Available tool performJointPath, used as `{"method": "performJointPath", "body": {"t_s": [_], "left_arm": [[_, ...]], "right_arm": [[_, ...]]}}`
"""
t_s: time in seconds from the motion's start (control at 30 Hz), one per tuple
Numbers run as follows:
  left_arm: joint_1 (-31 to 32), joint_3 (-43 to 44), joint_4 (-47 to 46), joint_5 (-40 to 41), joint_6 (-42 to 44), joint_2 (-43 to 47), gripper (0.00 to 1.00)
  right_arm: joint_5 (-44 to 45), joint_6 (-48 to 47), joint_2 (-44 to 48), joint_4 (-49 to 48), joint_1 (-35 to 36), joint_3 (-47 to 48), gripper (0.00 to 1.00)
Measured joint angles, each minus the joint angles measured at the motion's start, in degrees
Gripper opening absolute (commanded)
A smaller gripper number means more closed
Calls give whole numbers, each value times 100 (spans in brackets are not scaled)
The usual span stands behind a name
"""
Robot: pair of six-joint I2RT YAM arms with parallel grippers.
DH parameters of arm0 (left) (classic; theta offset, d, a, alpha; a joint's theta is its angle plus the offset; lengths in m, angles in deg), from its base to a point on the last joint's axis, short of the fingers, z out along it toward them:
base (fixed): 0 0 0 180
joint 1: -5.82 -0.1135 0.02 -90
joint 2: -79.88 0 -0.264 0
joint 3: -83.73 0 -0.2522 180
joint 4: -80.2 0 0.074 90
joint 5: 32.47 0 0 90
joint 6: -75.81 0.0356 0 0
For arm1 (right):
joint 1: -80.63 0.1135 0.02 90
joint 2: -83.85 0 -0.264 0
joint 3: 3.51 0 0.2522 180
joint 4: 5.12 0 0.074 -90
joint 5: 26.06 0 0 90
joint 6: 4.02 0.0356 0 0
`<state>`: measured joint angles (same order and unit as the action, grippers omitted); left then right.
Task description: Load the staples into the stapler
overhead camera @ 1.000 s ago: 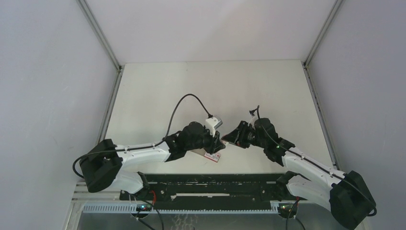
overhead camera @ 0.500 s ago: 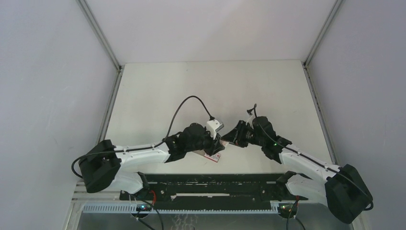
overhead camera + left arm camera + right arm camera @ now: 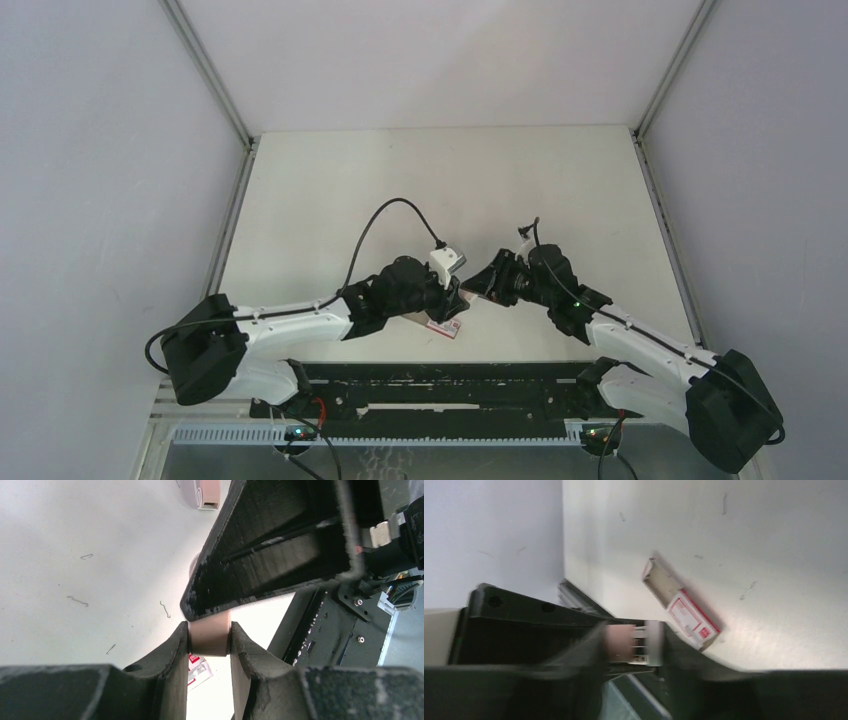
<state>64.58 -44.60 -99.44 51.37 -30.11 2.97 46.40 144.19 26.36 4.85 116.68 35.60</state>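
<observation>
Both half-shut: left gripper (image 3: 209,630), right gripper (image 3: 631,647) pinch block (image 3: 210,639).

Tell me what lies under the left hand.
The red and white staple box lies on the table beneath the left hand, which grips a pink block. The hand covers part of the box.

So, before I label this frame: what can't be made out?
- Top view: anything held, hidden under left gripper and right gripper.
- Left wrist: pink piece, mostly covered by fingers.
- Right wrist: motion blur; grip on pink-white piece unclear.
- Box: contents too small to see.
</observation>
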Motion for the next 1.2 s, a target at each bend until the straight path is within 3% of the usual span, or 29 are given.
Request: {"method": "performJointPath", "body": {"t_s": [0.07,0.13,0.53,0.83,1.2], "left_arm": [[0,0,-22,-2,2,0,0],[0,0,-87,2,2,-4,0],[15,0,-186,17,9,-4,0],[15,61,52,402,9,-170,0],[15,1786,1108,1084,-15,-1718,0]], "right_arm": [[-46,85,0,-20,0,0,82],[-175,151,31,-92,68,20,94],[-31,-22,595,249,-15,33,97],[260,-564,1248,1034,-629,33,97],[901,-1596,1755,2216,-1812,33,97]]}}
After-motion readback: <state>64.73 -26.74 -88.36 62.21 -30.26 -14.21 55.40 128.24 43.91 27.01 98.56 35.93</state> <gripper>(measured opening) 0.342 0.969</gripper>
